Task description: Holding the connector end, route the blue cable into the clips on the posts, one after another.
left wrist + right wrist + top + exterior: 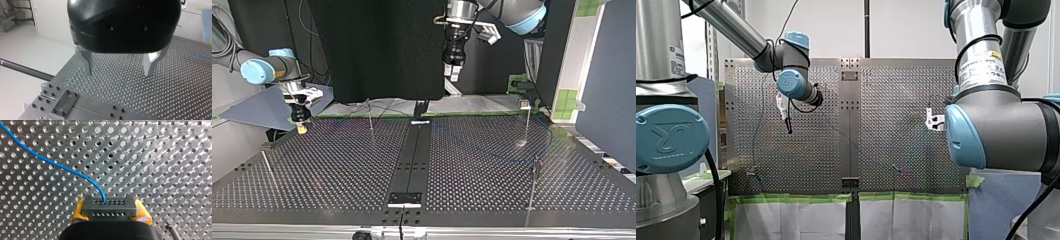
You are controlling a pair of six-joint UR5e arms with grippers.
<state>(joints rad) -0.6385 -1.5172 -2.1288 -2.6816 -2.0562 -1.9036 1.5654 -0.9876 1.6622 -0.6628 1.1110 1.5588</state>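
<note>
In the right wrist view, my right gripper (109, 216) is shut on a dark grey connector (109, 208), held between its yellow pads (78, 211) just above the perforated table. The blue cable (50, 163) leaves the connector's face and curves away across the plate. At the top view's left, my right gripper (302, 128) hangs low over the table's far corner. My left gripper (453, 74) hovers high above the far middle. Its metal fingers (87, 63) stand open with nothing between them. Thin posts (370, 116) (527, 122) (534, 186) (266, 162) stand on the plate.
A dark rail (412, 160) runs down the table's middle. Green tape (786, 198) lines the near edge in the front view. A stretch of blue cable (197, 53) lies on the plate beyond my left gripper (118, 67). A metal post tip (172, 231) stands beside the right gripper.
</note>
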